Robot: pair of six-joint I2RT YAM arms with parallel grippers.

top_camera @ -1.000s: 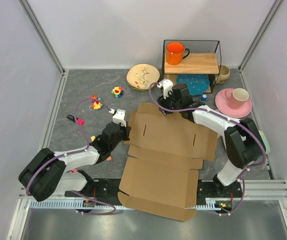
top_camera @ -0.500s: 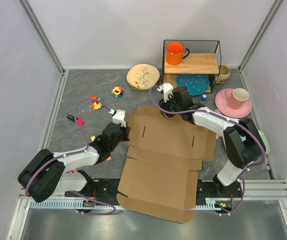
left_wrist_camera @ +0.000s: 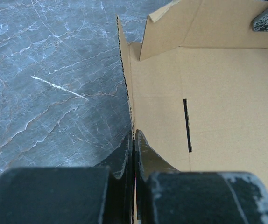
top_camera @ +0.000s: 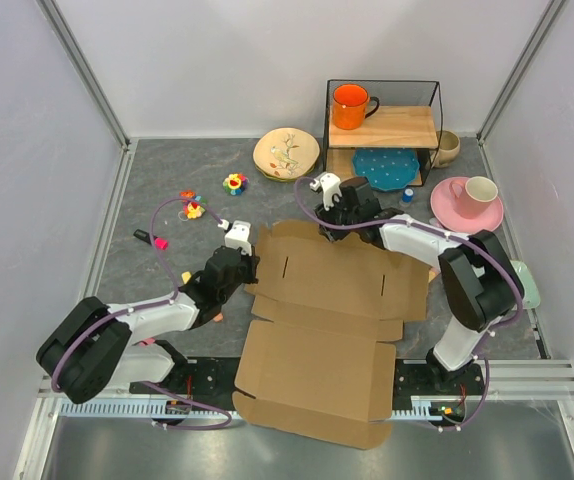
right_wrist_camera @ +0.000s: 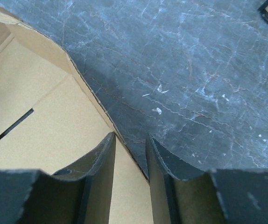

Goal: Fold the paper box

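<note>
Box (top_camera: 322,330) lies opened out mid-table, inside face up, between our two arms. Its near panel runs out over the rail (top_camera: 547,378) at the near edge. Left gripper (left_wrist_camera: 134,136) is clamped on the box's left edge, fingers pressed together with the cardboard sandwiched between them and bare table (left_wrist_camera: 50,84) to its left. Right gripper (right_wrist_camera: 130,139) sits at the box's far edge with its fingers (right_wrist_camera: 101,161) apart, one over cardboard and one over table. The edge runs through the gap, not pinched as far as we can see. Right arm (top_camera: 417,240) lies across the box's far-right corner. Far side is tight: shelf (top_camera: 382,128) stands just beyond the right gripper, with orange mug (top_camera: 350,106) on its top board and teal plate (top_camera: 385,164) underneath. A small blue thing (top_camera: 407,195) sits near the shelf's front; we can't tell what it is. Floral plate (top_camera: 286,154) is left of the shelf and beige cup (top_camera: 448,147) just right of it. Pink plate (top_camera: 462,212) with a cup (top_camera: 481,190) on it sits near the right wall. Left of the box, well apart from it, are a toy flower (top_camera: 234,183), a second toy (top_camera: 193,208) and a marker (top_camera: 152,238). A pale green thing (top_camera: 530,285) shows at the right, mostly hidden behind the right arm.
</note>
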